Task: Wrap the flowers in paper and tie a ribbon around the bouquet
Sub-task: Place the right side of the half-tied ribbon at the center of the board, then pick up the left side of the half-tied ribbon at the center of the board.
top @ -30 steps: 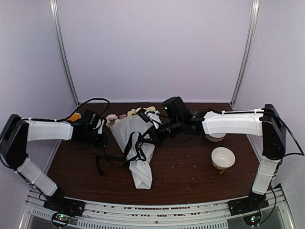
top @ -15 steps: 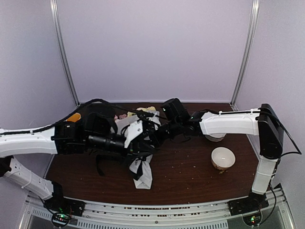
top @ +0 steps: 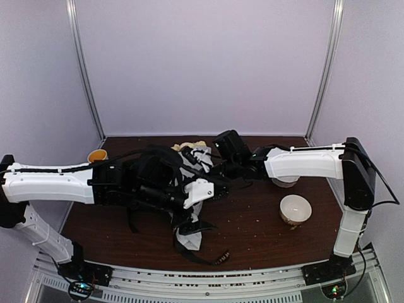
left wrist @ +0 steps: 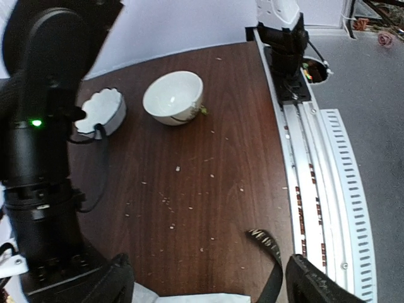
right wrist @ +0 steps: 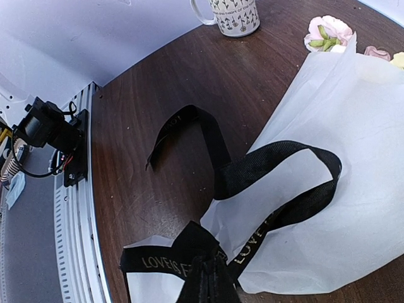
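The bouquet is a pale paper (right wrist: 341,189) cone lying on the table, pink and yellow flowers (right wrist: 328,30) at its wide end. In the top view my left arm covers most of it; the flowers (top: 189,146) and the paper tip (top: 189,238) still show. A black ribbon (right wrist: 278,164) loops over the paper. My right gripper (right wrist: 207,278) is shut on the ribbon over the cone's narrow part. My left gripper (left wrist: 211,281) hangs open above the paper's edge. A loose ribbon end (left wrist: 268,243) lies just inside its right finger, apart from it.
A white bowl (top: 295,208) stands at the right, and a scalloped white bowl (left wrist: 101,112) sits beside it under the right arm. A patterned mug (right wrist: 233,16) stands at the back left. The ribbon's free end (top: 218,257) lies near the front rail (left wrist: 315,189).
My left arm has swung right, across and over the bouquet, and its gripper has opened. A ribbon end now trails toward the front edge. The right gripper stays shut on the ribbon.
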Robot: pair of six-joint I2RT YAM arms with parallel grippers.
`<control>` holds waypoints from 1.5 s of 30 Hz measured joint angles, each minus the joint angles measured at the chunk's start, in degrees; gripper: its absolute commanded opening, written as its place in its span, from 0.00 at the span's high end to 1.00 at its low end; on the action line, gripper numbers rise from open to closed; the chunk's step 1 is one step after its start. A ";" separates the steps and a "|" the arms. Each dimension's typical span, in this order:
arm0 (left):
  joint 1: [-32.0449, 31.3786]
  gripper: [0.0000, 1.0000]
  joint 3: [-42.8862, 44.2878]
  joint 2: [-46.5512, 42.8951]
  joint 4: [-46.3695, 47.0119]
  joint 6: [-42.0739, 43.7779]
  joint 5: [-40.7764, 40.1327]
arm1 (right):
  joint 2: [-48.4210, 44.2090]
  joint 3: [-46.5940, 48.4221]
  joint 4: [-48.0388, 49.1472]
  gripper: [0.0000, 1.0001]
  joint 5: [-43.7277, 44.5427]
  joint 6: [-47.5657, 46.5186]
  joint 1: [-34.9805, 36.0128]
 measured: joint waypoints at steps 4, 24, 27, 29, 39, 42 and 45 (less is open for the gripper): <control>2.01 0.21 -4.33 -5.46 3.23 -3.54 -5.55 | 0.00 0.48 -0.17 1.00 0.02 0.02 0.00; 42.34 0.28 -38.16 -13.20 0.37 -49.90 -20.92 | 0.09 0.70 -0.11 1.00 0.00 0.09 0.00; 42.34 0.52 -37.44 -7.80 2.12 -50.18 -20.13 | 0.09 0.76 -0.07 1.00 0.00 0.15 0.00; 42.29 0.68 -37.18 -5.81 3.39 -49.88 -19.87 | 0.09 0.76 0.00 1.00 0.00 0.22 0.00; 40.72 1.00 -39.87 -13.70 3.80 -48.24 -17.09 | 0.11 0.90 -0.02 1.00 0.00 0.28 0.00; 33.86 1.00 -37.97 -20.85 2.58 -44.09 -16.50 | 0.68 1.99 -0.02 1.00 0.02 0.48 0.00; 24.04 1.00 -31.69 -24.90 1.49 -37.57 -13.33 | 1.38 2.99 -0.02 1.00 0.02 0.74 0.00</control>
